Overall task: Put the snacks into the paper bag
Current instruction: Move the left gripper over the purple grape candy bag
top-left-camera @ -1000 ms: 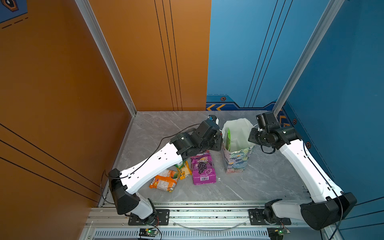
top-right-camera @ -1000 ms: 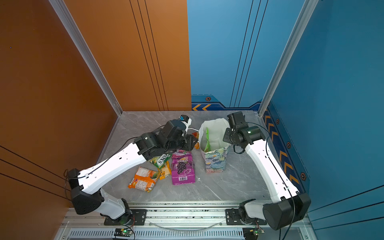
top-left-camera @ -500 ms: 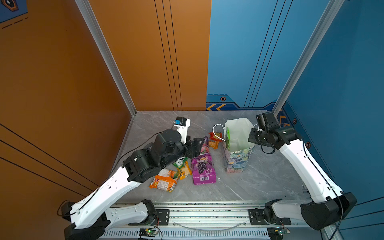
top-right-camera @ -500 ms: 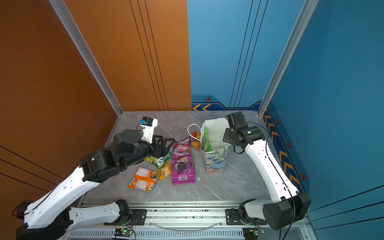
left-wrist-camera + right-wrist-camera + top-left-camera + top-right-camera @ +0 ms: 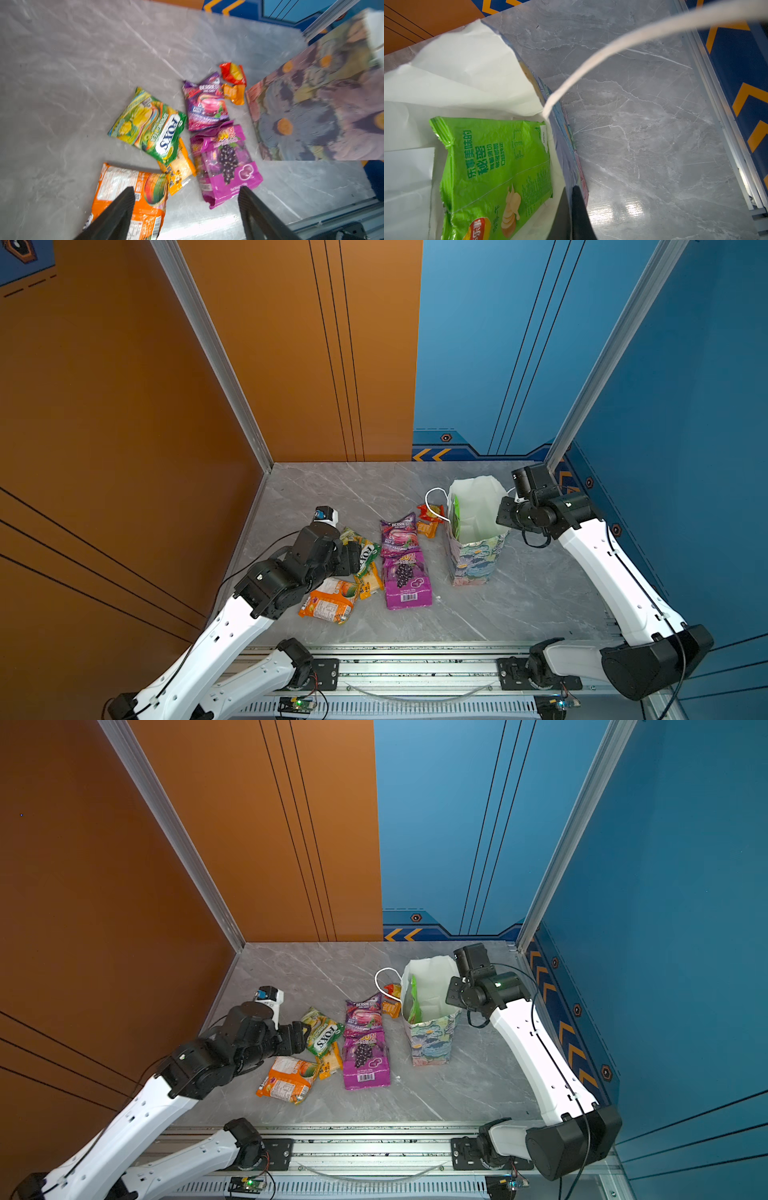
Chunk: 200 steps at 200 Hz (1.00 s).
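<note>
Upright on the grey marbled tabletop [image 5: 332, 489], right of centre in both top views, the flower-printed paper bag [image 5: 478, 560] [image 5: 432, 1044] stands with its mouth open. The right claw [image 5: 505, 516] [image 5: 570, 193] is closed on the bag's right-hand rim, one finger inside the wall and one outside. A white cord handle [image 5: 591, 58] arcs across the right wrist view. Inside the bag, against its left wall, stands a green crisps bag [image 5: 496, 166] [image 5: 456, 518], printed in Chinese characters above a picture of sliced crisps.

The other snacks lie flat on the tabletop at the centre of both top views, left of the paper bag. A purple grape bag [image 5: 405, 580] [image 5: 226, 164] shows a grape bunch and a barcode; its lettering is too blurred to read. An orange bag [image 5: 286, 1079] lies at the lower left of the group, its small print unreadable. A green bag [image 5: 322, 1031] [image 5: 149, 126] reads "FOX'S" and "SPRING TEA". The left claw [image 5: 297, 1038] [image 5: 186, 189] hangs just left of it, fingers spread wide and empty. A purple bag [image 5: 398, 533] is marked "BERRIES". A small yellow packet [image 5: 180, 168] is tucked under the green bag's end. A red sachet [image 5: 232, 72] and an orange sachet [image 5: 233, 93] sit just beside the paper bag's foot.
</note>
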Each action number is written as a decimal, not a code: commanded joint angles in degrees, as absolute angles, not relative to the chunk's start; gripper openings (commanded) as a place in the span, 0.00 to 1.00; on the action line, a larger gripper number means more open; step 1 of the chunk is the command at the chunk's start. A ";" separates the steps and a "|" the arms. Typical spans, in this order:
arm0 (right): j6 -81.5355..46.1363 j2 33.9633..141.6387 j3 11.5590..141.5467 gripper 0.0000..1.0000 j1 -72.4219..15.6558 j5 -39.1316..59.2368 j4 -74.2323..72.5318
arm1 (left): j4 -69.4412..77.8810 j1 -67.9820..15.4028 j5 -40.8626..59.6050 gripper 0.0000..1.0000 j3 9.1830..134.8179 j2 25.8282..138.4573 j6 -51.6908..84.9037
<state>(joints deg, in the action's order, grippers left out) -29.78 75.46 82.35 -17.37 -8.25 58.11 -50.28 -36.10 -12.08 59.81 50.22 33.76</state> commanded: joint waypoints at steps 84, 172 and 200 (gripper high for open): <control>-28.03 73.31 82.09 0.00 -16.44 -9.84 58.46 | -45.02 -34.86 2.51 0.90 47.34 53.09 40.96; -28.48 72.42 81.05 0.00 -16.57 -8.71 58.40 | -32.41 -47.28 4.21 0.96 45.58 69.60 44.98; -28.48 72.65 80.57 0.00 -16.74 -8.63 58.16 | -27.31 -51.48 3.72 0.97 43.54 72.68 48.11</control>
<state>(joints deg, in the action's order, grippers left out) -28.71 73.71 81.56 -16.78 -8.21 58.04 -32.73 -48.86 3.57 45.69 70.41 44.56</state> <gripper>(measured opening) 0.048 0.973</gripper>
